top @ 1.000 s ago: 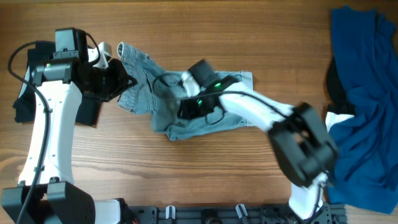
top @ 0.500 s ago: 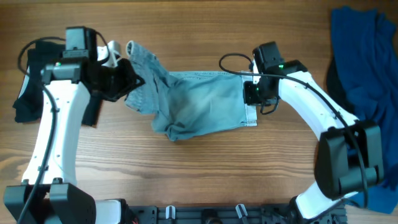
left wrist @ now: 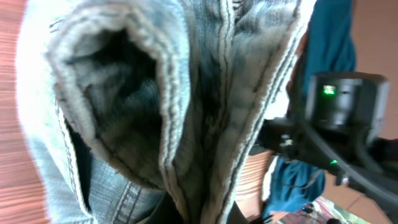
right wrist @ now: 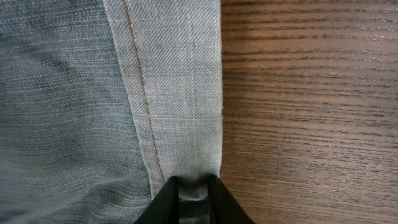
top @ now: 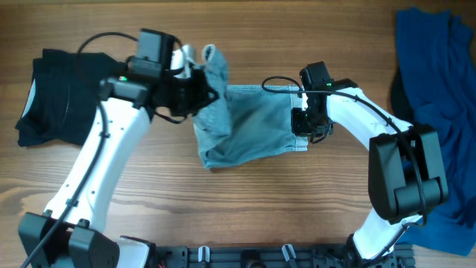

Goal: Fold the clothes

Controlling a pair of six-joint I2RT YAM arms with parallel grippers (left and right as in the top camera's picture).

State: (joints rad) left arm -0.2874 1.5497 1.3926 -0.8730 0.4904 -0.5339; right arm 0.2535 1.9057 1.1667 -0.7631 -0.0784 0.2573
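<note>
Since the earlier frame, swung from the desk's left edge toward its middle, left gripper [top: 202,93] clenched on the bunched end of the denim shorts [top: 253,134]; far hem pinned mid-desk, pinched by the right gripper [top: 300,126]. Likely mid-fold. Hem stitching between tips clear only from the right wrist; left wrist, just crumpled denim.

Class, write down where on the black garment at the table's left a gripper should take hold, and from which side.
Probably the lower-left corner of the black garment, approached from above on the left: it lies flat, that corner rests free on bare table, and the left arm crosses its right side.
</note>
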